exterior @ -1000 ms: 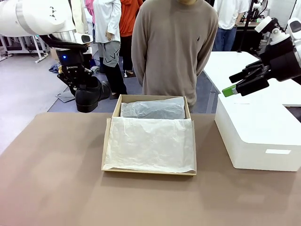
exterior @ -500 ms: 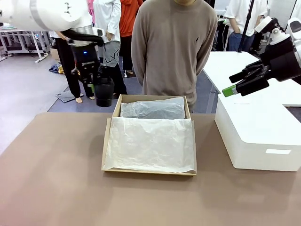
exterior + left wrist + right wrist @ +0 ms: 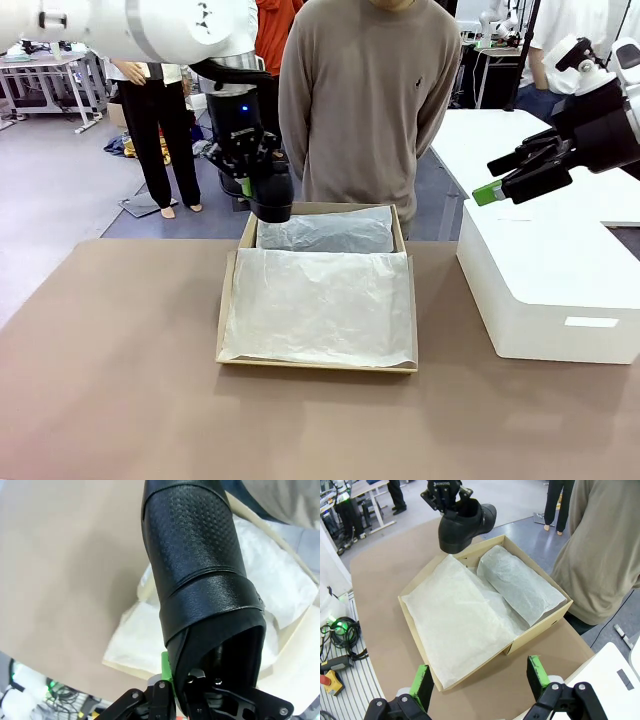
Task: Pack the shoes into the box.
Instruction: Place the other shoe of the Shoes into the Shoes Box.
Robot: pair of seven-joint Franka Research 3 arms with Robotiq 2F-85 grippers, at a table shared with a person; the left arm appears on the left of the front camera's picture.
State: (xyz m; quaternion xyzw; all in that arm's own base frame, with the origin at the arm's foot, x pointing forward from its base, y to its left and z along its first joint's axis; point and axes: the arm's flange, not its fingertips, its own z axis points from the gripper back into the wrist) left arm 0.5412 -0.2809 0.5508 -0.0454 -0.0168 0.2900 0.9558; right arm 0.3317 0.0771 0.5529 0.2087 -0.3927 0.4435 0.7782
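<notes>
Over the far left corner of the box (image 3: 316, 367), my left hand (image 3: 250, 178) pinches one black shoe (image 3: 271, 196) by its opening's rim while my right hand (image 3: 495, 177) hangs spread aside: carrying step, and next, I judge, the shoe must descend onto the tissue (image 3: 320, 305).

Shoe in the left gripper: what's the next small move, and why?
Probably ease it a little farther over the box and start lowering. The left gripper is shut on the shoe, which hangs above the box's far left corner; a wrapped bundle lies along the far side, with tissue spread in front of it.
</notes>
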